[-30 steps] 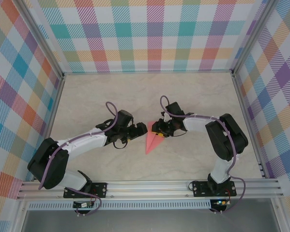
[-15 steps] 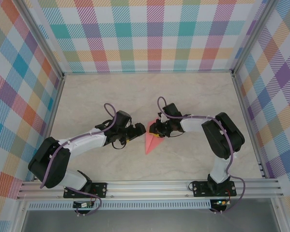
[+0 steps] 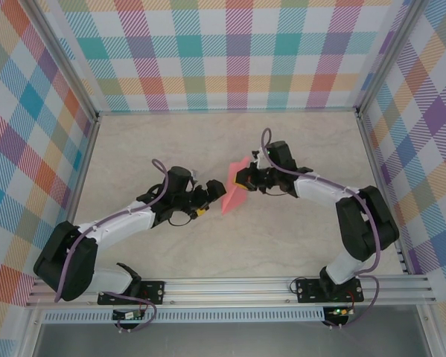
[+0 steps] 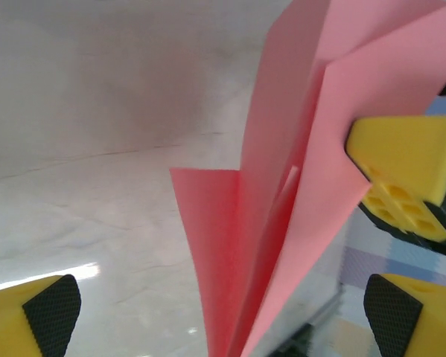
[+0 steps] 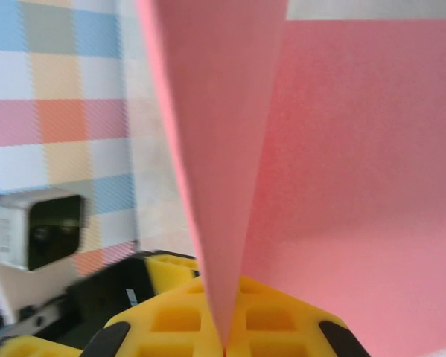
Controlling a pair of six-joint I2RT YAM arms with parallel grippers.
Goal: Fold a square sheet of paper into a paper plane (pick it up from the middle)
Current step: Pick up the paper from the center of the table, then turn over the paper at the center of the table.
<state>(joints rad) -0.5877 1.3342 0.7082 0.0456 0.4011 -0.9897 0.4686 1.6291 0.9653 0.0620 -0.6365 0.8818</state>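
Observation:
The square sheet of paper is folded into a slim salmon-pink paper plane (image 3: 233, 195), held tilted above the table. My right gripper (image 3: 242, 178) is shut on its folded ridge, and the layers rise straight out of the pinched yellow pads (image 5: 224, 346). The plane's wings (image 5: 357, 186) spread out beyond the grip. My left gripper (image 3: 214, 193) is open just left of the plane. In the left wrist view the pink folds (image 4: 282, 223) hang between its wide-apart fingertips (image 4: 223, 320) without touching either pad. The right gripper's yellow fingers (image 4: 401, 163) press the paper from the far side.
The marble-look tabletop (image 3: 208, 141) is fenced by checkered walls (image 3: 237, 52) at the back and on both sides. An aluminium rail (image 3: 230, 286) with the arm bases runs along the near edge.
My right gripper has closed on the plane and lifted it off the table, up and toward the back. My left gripper has opened wider and risen slightly.

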